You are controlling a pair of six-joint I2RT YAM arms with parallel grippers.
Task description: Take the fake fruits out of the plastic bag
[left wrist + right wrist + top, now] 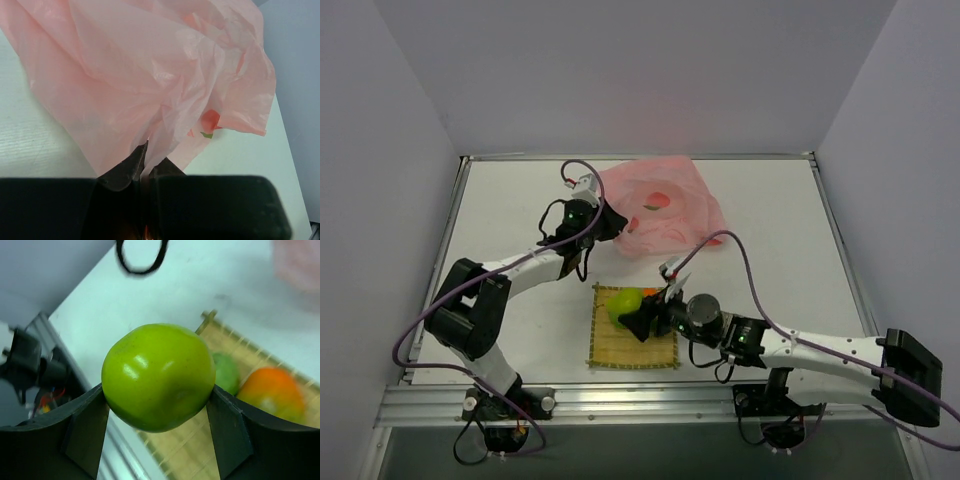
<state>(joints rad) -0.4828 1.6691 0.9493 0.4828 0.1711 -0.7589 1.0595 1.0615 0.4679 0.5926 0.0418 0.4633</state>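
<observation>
The left gripper (607, 222) has its jaws pressed together, pinching a fold at the near edge of the thin, crinkled, translucent pink plastic bag (665, 208). In the left wrist view the two dark fingers (131, 167) meet with the film (150, 75) caught between them. The bag spreads up and away from the tips, and one red fruit print with a green leaf sits to their right. The bag lies on the white table (520, 200), stretching rightward and toward the far edge from this gripper.

Nearer the arm bases and to the right, well apart from the bag, lies the square yellow bamboo mat (620, 350). The right gripper (642, 318) reaches over it from the right, its jaws standing wide and clamped on the glossy round green plastic fruit (625, 303). In the right wrist view the fruit (159, 376) fills the gap of the gripper (157, 396), each finger touching one side of it. The mat (185, 450) shows beneath and beyond. The fruit is held clear of the mat.

Past the right-hand finger, a green-and-orange mango (272, 392) lies on the mat, blurred, just beside the held fruit.
</observation>
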